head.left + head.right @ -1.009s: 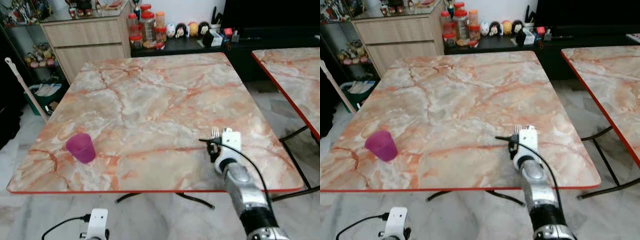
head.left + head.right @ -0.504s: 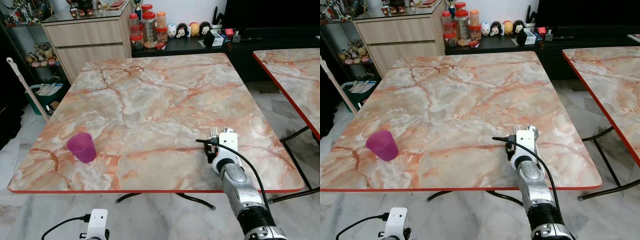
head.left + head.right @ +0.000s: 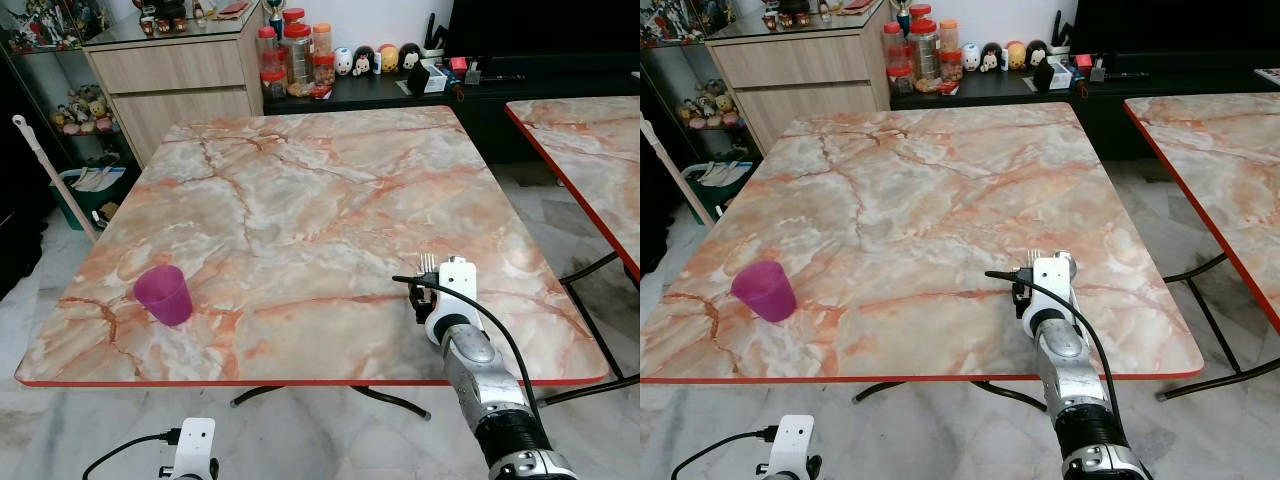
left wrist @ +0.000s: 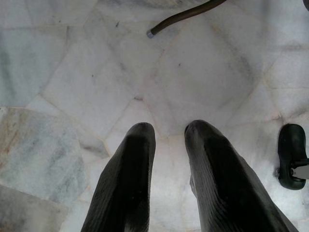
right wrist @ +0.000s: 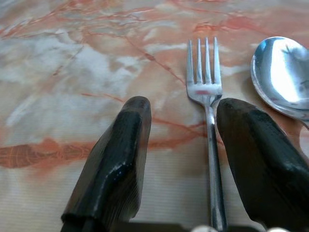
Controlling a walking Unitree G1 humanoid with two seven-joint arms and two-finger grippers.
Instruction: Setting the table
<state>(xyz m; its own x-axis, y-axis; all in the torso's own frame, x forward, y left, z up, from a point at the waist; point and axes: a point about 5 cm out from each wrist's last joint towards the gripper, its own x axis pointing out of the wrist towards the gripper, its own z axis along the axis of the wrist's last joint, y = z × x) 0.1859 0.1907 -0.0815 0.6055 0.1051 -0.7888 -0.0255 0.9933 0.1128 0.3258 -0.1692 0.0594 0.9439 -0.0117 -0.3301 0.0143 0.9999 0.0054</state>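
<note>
A silver fork (image 5: 206, 92) lies flat on the marble table (image 3: 300, 180), between the two fingers of my open right gripper (image 5: 183, 104). The fingers sit low over the tabletop on either side of the handle, and I cannot tell whether they touch it. A silver spoon (image 5: 282, 77) lies just beside the fork, outside the fingers. From the head, the right arm reaches over the table's front right part, with the fork tines (image 3: 428, 263) poking out beyond the wrist. A purple cup (image 3: 163, 295) stands upright near the front left corner. My left gripper (image 4: 166, 129) hangs idle over the floor, slightly open.
A second marble table (image 3: 590, 130) stands to the right across a narrow gap. Behind the table are a wooden cabinet (image 3: 170, 75) and a low black shelf with several jars (image 3: 295, 50). A broom handle (image 3: 50, 175) leans at the left. Table legs (image 4: 183, 14) cross the tiled floor.
The view has hardly shifted. The right gripper stays over the fork in the same spot, and the cup has not moved.
</note>
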